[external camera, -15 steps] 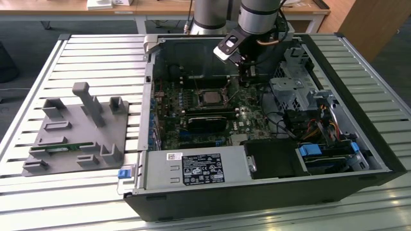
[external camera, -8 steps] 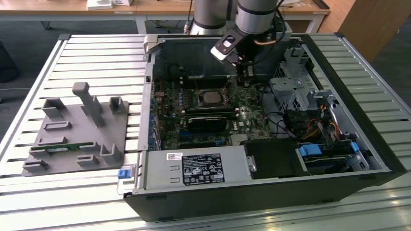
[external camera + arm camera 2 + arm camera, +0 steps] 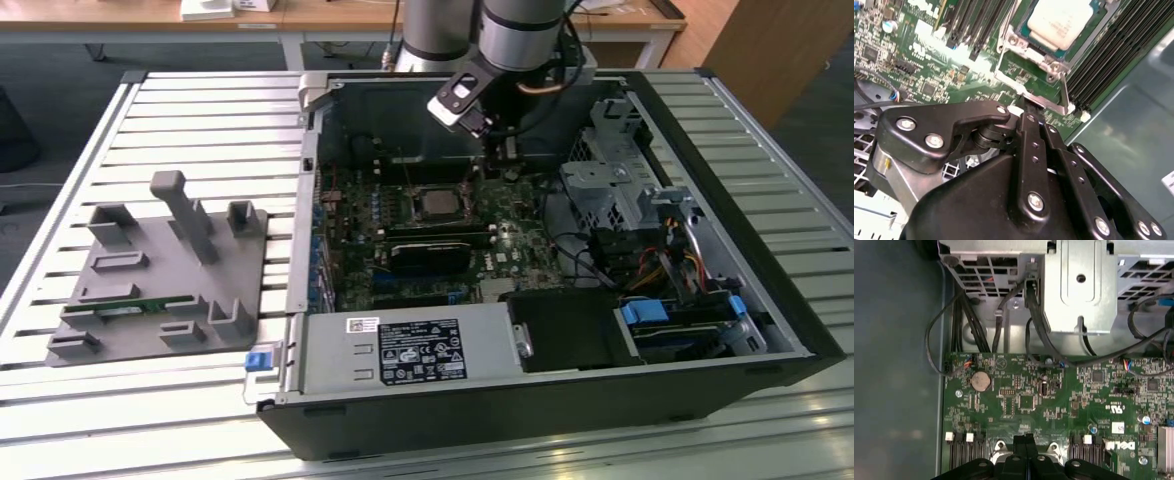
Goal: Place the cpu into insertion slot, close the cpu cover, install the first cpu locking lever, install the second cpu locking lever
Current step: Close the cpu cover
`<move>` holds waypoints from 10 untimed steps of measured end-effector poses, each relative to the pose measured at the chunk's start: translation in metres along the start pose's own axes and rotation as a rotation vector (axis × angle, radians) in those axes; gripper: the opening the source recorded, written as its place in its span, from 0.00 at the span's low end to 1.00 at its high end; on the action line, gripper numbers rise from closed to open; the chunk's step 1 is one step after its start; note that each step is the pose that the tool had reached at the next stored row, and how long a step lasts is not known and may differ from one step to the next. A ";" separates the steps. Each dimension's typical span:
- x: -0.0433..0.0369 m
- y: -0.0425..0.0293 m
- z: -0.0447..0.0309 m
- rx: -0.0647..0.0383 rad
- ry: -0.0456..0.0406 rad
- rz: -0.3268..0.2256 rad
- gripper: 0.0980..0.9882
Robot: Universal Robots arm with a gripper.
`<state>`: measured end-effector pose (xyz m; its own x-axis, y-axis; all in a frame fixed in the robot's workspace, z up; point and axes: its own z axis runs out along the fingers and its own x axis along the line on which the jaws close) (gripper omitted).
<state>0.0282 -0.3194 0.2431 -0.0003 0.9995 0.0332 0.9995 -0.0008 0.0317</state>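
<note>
Already, the cpu (image 3: 1061,20) sits in the socket, the cpu cover (image 3: 1040,56) still raised.
Gripper (image 3: 1026,109), fingers pressed together, seemingly touches the cover's edge.

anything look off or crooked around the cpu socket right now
Nothing stands out. The cpu sits flat and square in the socket, its silver cover still raised, and the green board around it shows no loose parts or damage. The shut gripper is at the cover's edge.
</note>
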 end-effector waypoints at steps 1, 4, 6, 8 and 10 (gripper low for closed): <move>0.0000 -0.0018 0.0000 0.000 0.0000 0.000 0.01; 0.0000 -0.0077 -0.0002 0.000 0.0000 0.000 0.01; 0.0000 -0.0116 -0.0004 0.000 0.0000 0.000 0.01; 0.0000 -0.0158 -0.0005 0.000 0.0000 0.000 0.01; 0.0000 -0.0191 -0.0006 0.000 0.0000 0.000 0.01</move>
<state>0.0091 -0.3194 0.2430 -0.0002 0.9994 0.0332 0.9995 -0.0009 0.0318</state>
